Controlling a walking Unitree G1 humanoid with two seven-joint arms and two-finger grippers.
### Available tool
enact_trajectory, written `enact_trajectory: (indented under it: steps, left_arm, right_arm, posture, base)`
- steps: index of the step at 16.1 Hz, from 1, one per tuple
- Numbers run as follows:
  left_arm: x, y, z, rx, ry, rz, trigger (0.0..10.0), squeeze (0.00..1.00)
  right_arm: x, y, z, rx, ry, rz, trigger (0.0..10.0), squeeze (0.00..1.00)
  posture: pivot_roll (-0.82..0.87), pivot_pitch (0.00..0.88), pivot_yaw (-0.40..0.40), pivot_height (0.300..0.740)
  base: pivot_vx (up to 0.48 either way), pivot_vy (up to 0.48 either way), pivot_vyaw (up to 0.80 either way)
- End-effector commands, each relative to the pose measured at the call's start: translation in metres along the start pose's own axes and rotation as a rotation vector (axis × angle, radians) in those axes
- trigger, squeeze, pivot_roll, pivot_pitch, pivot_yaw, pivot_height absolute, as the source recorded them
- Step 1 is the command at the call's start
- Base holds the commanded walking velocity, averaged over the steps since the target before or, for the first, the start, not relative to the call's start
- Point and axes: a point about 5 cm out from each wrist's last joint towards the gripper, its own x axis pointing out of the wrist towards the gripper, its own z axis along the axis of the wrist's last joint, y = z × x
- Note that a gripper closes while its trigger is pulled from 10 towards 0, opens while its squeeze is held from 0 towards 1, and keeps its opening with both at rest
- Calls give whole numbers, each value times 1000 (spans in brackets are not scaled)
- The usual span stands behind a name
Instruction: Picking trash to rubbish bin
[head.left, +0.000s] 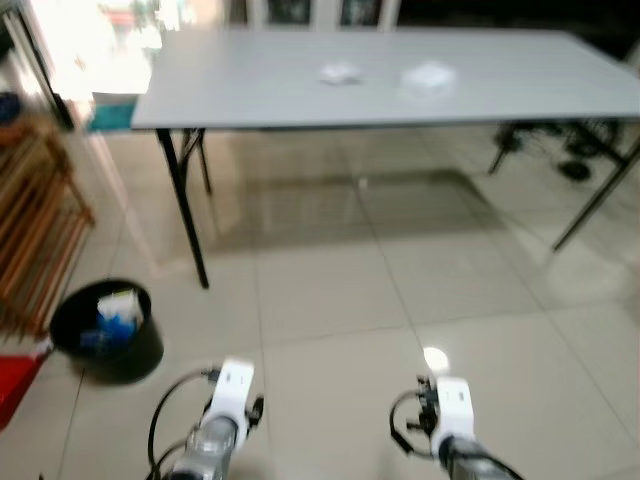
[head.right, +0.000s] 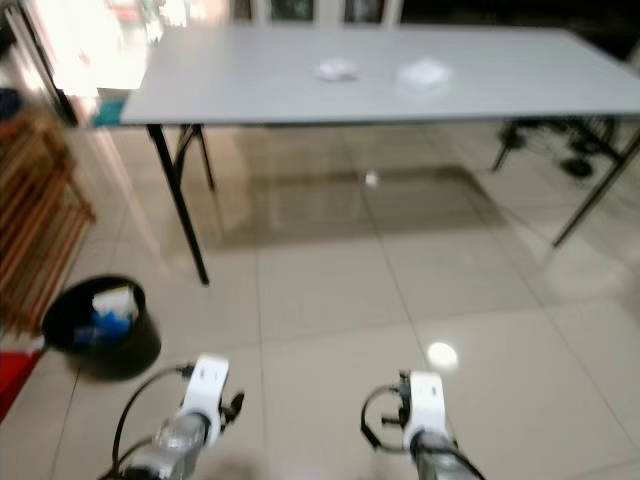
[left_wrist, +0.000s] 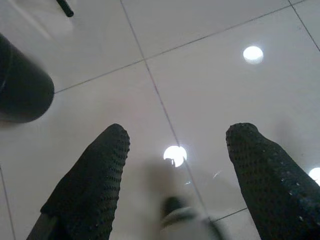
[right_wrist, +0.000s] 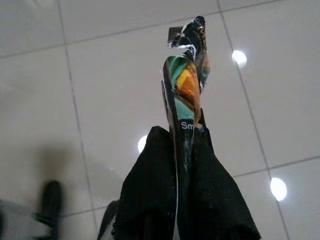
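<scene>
The right pincer (right_wrist: 182, 145) is clenched on a wrapper (right_wrist: 187, 80); the wrapper is shiny, with green and orange on it and a bit of white writing; most of it sticks up past the two black fingers (right_wrist: 150, 190), and its top end is twisted and crinkled. It looks thin, light and soft, so it may bend or flop; it also looks slippery, so a hold low down near the middle, as it is now, seems best.

The left pincer (left_wrist: 175, 175) is released; its two fingers (left_wrist: 90, 185) stand wide apart with only the pale tiled floor (left_wrist: 200, 60) between them.

From the head view both arms hang low in front; the bin (head.left: 105, 330) is a round black one on the floor to the robot's left, near a leg of the worktop (head.left: 250, 100); it already has some blue and white bits inside. I think the next job is to carry the wrapper over the bin and let it drop in.

Two small white crumpled things (head.left: 340, 73) lie on the worktop, a little apart from each other; they may be more trash, but the picture is too blurry to be sure.
</scene>
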Motion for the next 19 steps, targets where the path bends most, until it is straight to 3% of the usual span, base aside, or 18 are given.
enact_trajectory:
  steps: [1, 17, 19]
  left_arm:
    - [0, 6, 2, 18, 1, 9, 10000, 0]
    - [0, 6, 2, 27, 1, 5, 10000, 0]
    - [1, 6, 2, 25, 0, 6, 10000, 0]
  right_arm:
    - [1, 3, 5, -3, -10, 7, 10000, 0]
    - [2, 6, 6, -20, -13, 24, 10000, 0]
    - [2, 6, 6, -21, -14, 27, 10000, 0]
  posture:
    - [-8, 45, -78, 740]
    - [-4, 40, -76, 740]
    - [-2, 47, -77, 740]
  base:
    - [0, 480, 0]
    - [0, 480, 0]
    - [0, 480, 800]
